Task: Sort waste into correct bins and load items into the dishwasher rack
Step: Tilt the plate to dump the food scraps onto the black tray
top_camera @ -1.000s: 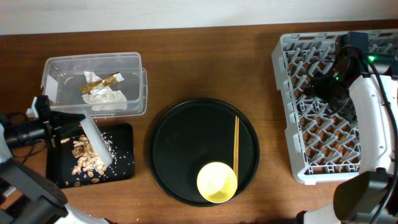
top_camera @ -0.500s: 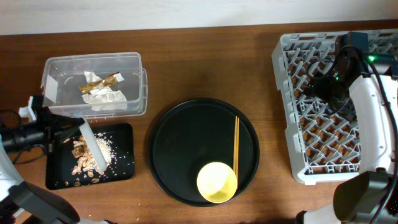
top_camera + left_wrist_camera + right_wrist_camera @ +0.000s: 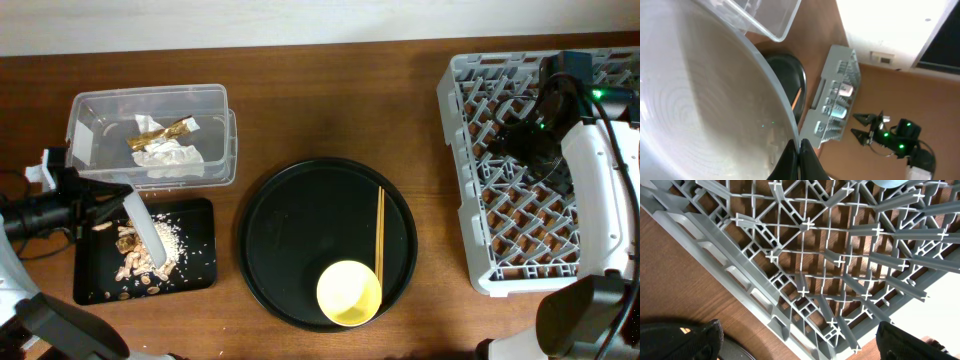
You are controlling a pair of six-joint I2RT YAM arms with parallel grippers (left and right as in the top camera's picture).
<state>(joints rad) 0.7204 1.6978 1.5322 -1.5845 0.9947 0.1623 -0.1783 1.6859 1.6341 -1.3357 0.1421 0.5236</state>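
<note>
Left gripper (image 3: 797, 150) is clamped on the rim of the pale grey plate (image 3: 150, 232). The plate is tipped on edge over the shallow black tray (image 3: 197, 215), its edge line running diagonally from the claw down-right into the food scraps (image 3: 135, 258). Waste looks sorted: napkin (image 3: 172, 160) and wrapper (image 3: 165, 131) sit in the clear tub (image 3: 218, 100). Plate, yellow bowl (image 3: 349, 292) and chopsticks (image 3: 380, 232) aren't yet in the rack (image 3: 465, 200), where the right gripper (image 3: 797, 330) hangs wide open.

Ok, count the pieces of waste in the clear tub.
2. The snack wrapper lies across the middle of the clear tub; the crumpled napkin touches it on the side nearer the black tray. Smaller bits may hide underneath.
</note>
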